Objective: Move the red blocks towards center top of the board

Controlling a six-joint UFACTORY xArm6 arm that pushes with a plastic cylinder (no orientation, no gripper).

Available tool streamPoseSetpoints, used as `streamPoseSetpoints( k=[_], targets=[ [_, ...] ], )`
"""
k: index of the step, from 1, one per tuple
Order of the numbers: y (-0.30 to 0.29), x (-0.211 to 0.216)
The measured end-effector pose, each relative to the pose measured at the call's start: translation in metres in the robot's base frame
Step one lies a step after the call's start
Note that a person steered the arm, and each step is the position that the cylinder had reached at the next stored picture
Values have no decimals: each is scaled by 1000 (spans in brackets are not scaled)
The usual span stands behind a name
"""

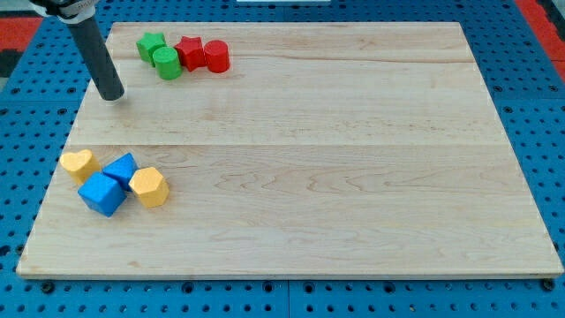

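Observation:
Two red blocks lie near the view's top left: a red star-shaped block (189, 52) and a red cylinder (216, 56) touching its right side. My tip (112, 95) rests on the board to the left of and below them, about ninety pixels from the red star. Two green blocks stand between my tip and the red ones: a green block (151, 46) and a green cylinder (166, 63), which touches the red star's left side.
At the view's lower left sits a cluster: a yellow heart (78, 163), a blue block (120, 168), a larger blue cube (101, 193) and a yellow hexagonal block (149, 186). The wooden board (353, 159) lies on a blue pegboard.

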State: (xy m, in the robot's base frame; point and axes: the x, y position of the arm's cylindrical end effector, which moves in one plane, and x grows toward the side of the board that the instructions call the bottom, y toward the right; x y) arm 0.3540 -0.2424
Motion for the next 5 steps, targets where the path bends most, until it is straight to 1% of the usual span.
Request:
streamPoseSetpoints(
  k=[2,3,4,5],
  targets=[
    [0,0],
    [0,-7],
    [28,-52],
    [29,-58]
  ],
)
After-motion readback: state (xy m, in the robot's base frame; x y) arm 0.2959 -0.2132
